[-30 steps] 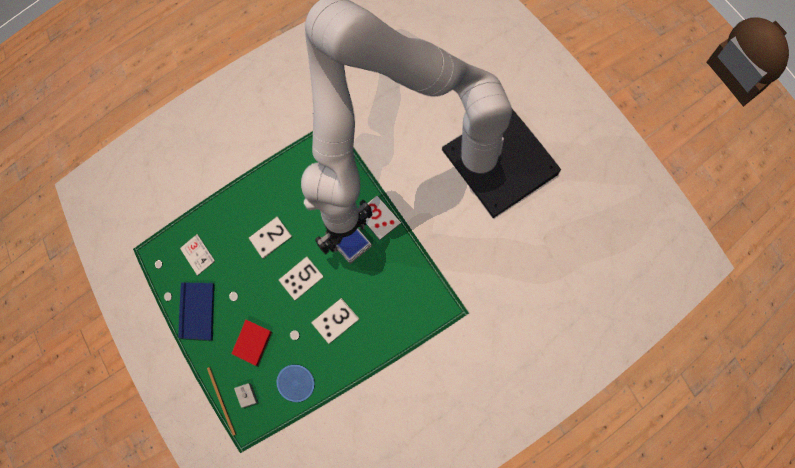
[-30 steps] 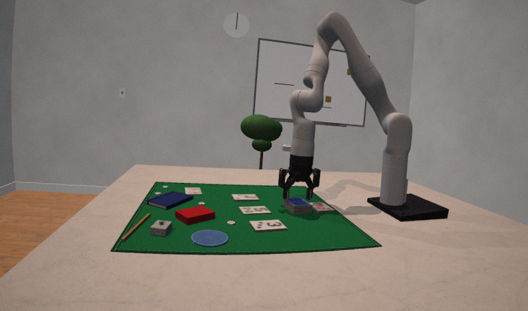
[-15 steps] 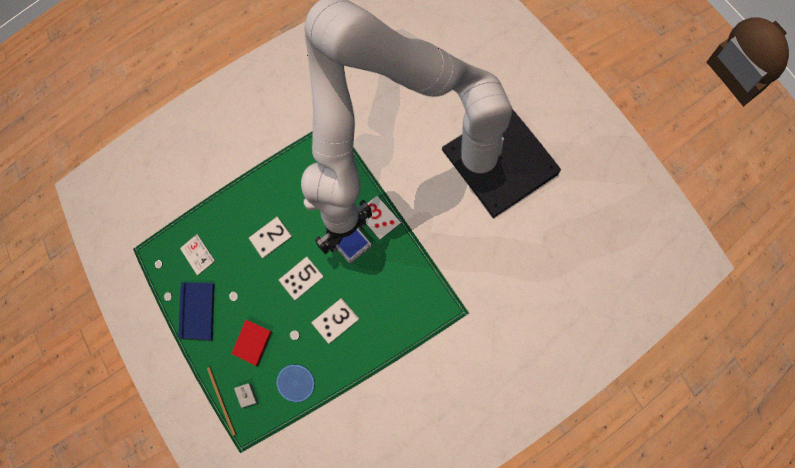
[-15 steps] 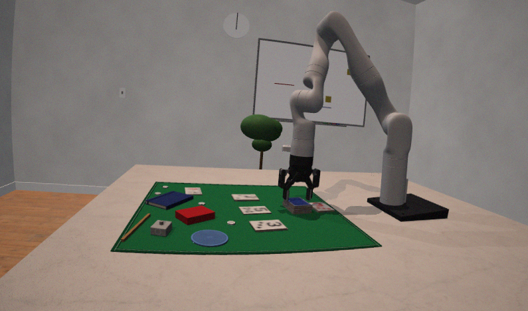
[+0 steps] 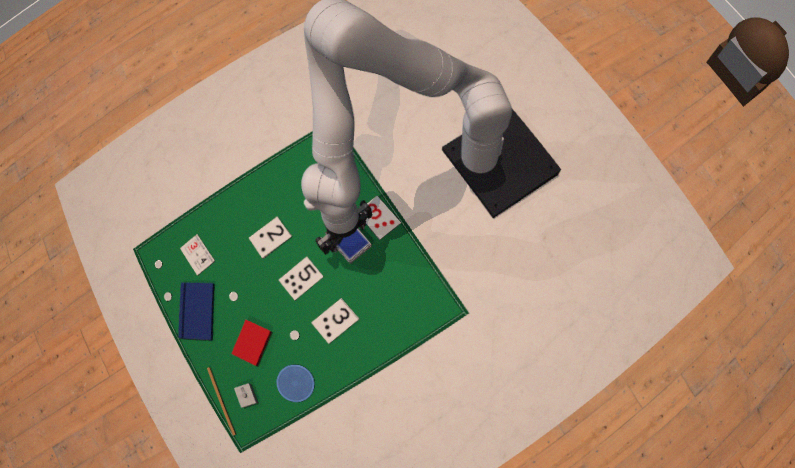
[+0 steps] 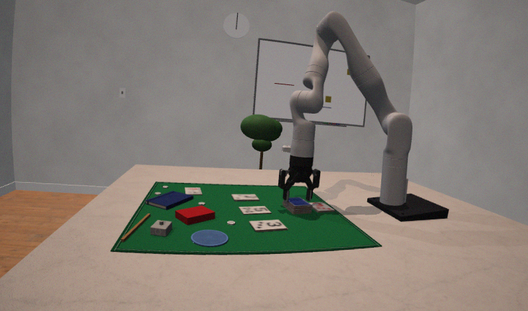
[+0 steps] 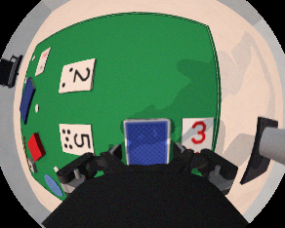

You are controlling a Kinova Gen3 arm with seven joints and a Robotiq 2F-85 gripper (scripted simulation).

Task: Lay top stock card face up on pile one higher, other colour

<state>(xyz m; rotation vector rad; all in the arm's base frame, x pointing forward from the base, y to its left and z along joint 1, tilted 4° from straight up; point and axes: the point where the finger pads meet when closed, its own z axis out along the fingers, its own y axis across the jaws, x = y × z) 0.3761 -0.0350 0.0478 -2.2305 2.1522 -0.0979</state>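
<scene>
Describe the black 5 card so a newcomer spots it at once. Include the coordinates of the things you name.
On the table lies a green mat [image 5: 388,279] [image 6: 327,236] [image 7: 137,58]. Near its middle, three white cards with black numbers form a row; the black 5 card [image 5: 300,278] [image 6: 254,210] [image 7: 76,139] is the middle one. Its neighbours read 2 and 3, and it alone carries five dots.

- The face-down card stock [image 5: 352,245] [image 6: 297,205] [image 7: 147,141] is showing a blue patterned back.
- Black 2, 5 and red 3 piles are lying face up.

Office or classroom type: whiteboard [image 6: 285,62] and wall clock [image 6: 236,25] beyond the claw [image 6: 297,196]; potted-style greenery [image 6: 261,126] behind it.
</scene>
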